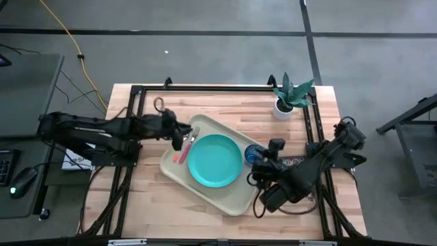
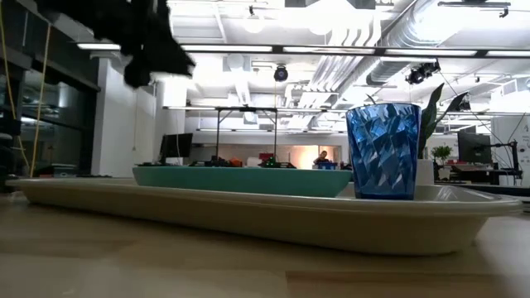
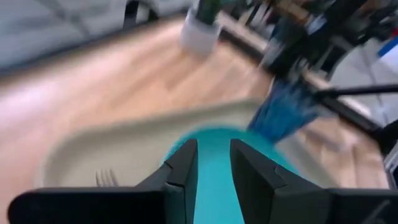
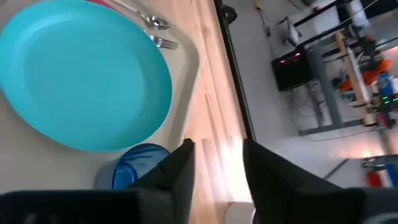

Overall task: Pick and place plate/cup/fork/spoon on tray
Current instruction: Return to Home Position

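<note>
The beige tray [image 1: 176, 168] lies in the middle of the table. On it rest the teal plate [image 1: 215, 160], the dark-blue cup [image 1: 254, 153] upright at the plate's right, and the fork [image 1: 183, 154] and the spoon [image 4: 146, 20] side by side at the plate's left. My left gripper [image 1: 180, 139] is nearly closed and empty above the fork and spoon; its wrist view [image 3: 213, 146] shows the plate [image 3: 214, 186] beyond its fingers. My right gripper [image 4: 217, 146] is open and empty just right of the cup [image 4: 134, 167], above it.
A white pot with a green plant [image 1: 285, 102] stands at the table's far right. A black frame [image 1: 205, 87] runs along the far and side edges. Bare wood lies in front of the tray [image 1: 205, 219].
</note>
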